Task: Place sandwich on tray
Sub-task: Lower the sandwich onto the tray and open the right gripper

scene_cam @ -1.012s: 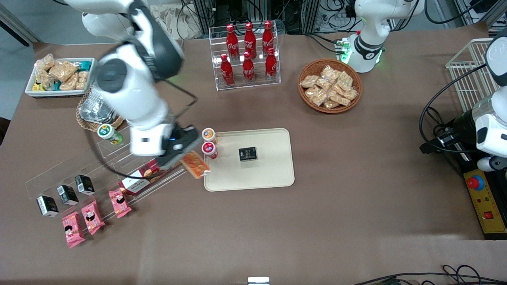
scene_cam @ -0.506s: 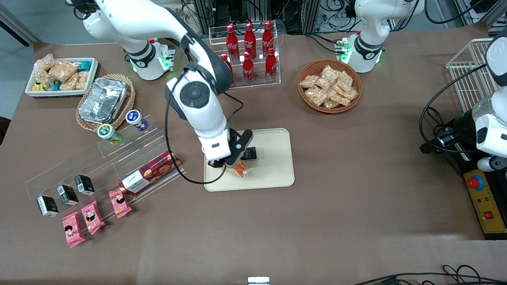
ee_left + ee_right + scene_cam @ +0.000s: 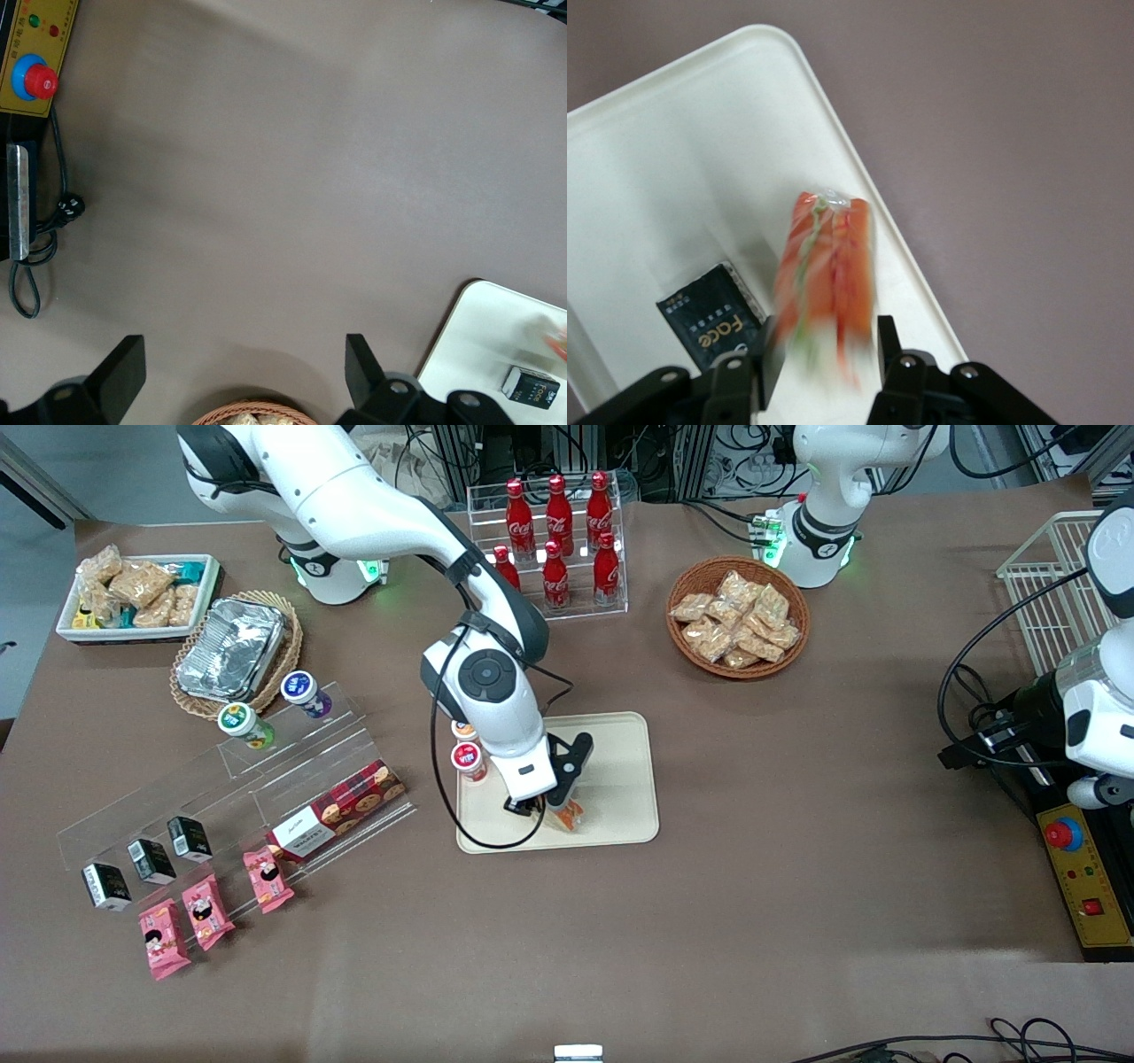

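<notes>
Sandwich (image 3: 827,276) just let go by the gripper (image 3: 824,367), filling edge of orange, red and green turned toward the wrist camera, clear wrap gathered at the free end. Over the tray (image 3: 620,815), near the tray edge closest to the front camera, just beside the rim; whether touching the tray floor or just above, cannot tell. Fingers (image 3: 888,350) opening at the bread end, one to each flat face, with the wedge loose between. Probably light, so no strain on the grip; probably soft too, bread likely to dent and filling likely to squeeze out under hard pressure. Wrap likely slick, so a chance of sliding between the pads. Best hold judged to be across the two broad bread faces, well in from the filling edge, with just enough squeeze to keep the wedge from slipping. Blurred in the wrist view, so possibly moving. Small black box (image 3: 709,323) lying flat on the tray close by, farther from the front camera than the sandwich, apart from it. Two round-capped cups (image 3: 467,758) standing at the tray's edge toward the working arm's end. Brown table (image 3: 797,868) all around, basket of snack packets (image 3: 737,616) well apart, toward the parked arm's end.
</notes>
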`<state>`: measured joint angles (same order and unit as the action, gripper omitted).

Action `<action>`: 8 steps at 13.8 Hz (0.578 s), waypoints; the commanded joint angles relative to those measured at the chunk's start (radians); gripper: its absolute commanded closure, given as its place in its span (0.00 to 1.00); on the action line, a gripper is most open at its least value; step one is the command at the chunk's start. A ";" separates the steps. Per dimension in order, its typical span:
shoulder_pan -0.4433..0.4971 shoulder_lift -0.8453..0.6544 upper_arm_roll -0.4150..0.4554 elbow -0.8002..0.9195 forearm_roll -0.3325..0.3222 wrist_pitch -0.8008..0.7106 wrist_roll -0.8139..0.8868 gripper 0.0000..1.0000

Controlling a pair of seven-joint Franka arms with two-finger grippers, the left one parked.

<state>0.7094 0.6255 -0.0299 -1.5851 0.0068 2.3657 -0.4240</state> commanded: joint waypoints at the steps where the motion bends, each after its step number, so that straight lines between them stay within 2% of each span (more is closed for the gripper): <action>1: 0.002 0.029 -0.007 0.022 0.004 0.026 0.002 0.27; 2: 0.001 0.030 -0.007 0.022 0.019 0.026 0.002 0.01; 8: -0.021 -0.045 -0.016 0.004 0.136 -0.028 0.001 0.01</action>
<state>0.6956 0.6295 -0.0407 -1.5728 0.1040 2.3790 -0.4235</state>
